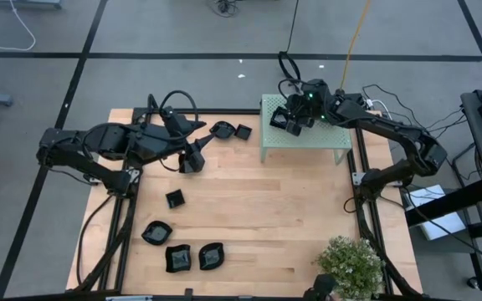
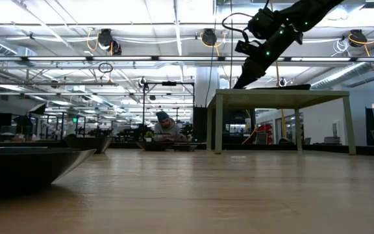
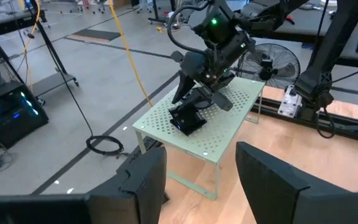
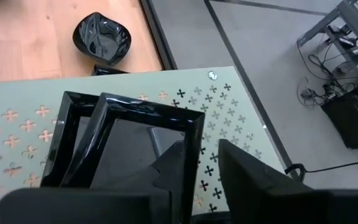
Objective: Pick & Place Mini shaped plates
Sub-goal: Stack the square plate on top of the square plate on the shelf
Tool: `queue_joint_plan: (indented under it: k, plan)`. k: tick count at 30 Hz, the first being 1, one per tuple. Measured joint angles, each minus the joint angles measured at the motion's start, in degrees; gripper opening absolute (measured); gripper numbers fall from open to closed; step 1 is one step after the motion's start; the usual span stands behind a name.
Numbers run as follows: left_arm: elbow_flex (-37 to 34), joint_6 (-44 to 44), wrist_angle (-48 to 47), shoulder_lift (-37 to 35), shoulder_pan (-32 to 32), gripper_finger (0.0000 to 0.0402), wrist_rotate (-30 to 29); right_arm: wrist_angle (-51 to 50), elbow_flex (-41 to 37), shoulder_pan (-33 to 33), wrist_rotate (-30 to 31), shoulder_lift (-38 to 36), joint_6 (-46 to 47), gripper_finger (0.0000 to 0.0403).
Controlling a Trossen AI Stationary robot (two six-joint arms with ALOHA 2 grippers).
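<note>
Two black square mini plates [image 4: 135, 140] lie nested, a little offset, on the pale green perforated stand [image 1: 325, 138] at the table's far right. My right gripper [image 4: 201, 155] is over them, closing, one finger inside the upper plate and one outside its rim. Two more plates [image 1: 231, 130] lie left of the stand. Several plates [image 1: 178, 242] rest on the near left of the table. My left gripper [image 1: 192, 159] hangs open and empty above the far left of the table. My right gripper straddles the upper square plate's far rim, coming slantwise from above. A strip of the green top shows between the rim and the outer finger [image 4: 253, 180]. Whether the inner finger [image 4: 169, 171] touches the plate, I cannot tell.
A potted plant [image 1: 351, 266] stands at the near right edge. Bare wood lies between the stand and the near plates. In the low view one plate [image 2: 24, 170] sits close to the camera, and a person [image 2: 166, 127] sits in the room far behind the table.
</note>
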Motion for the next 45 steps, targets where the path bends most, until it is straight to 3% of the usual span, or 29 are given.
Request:
queue_joint_plan:
  k: [12, 28, 38, 45]
  plan:
    - [0.00, 0.51, 0.00, 0.00, -0.02, 0.0198, 0.00, -0.19, -0.01, 0.00, -0.13, -0.02, -0.02, 0.0004]
    - [0.00, 0.55, 0.00, 0.00, -0.01, 0.0198, 0.00, -0.18, -0.02, 0.00, -0.32, -0.81, -0.66, 0.0000]
    - [0.00, 0.50, 0.02, 0.00, -0.01, 0.0198, 0.00, -0.68, -0.02, -0.39, -7.59, -3.72, 2.10, 0.0001]
    - [0.00, 0.48, 0.02, 0.00, -0.01, 0.0198, 0.00, -2.96, -0.02, -0.39, -7.69, -3.32, 1.94, 0.0001]
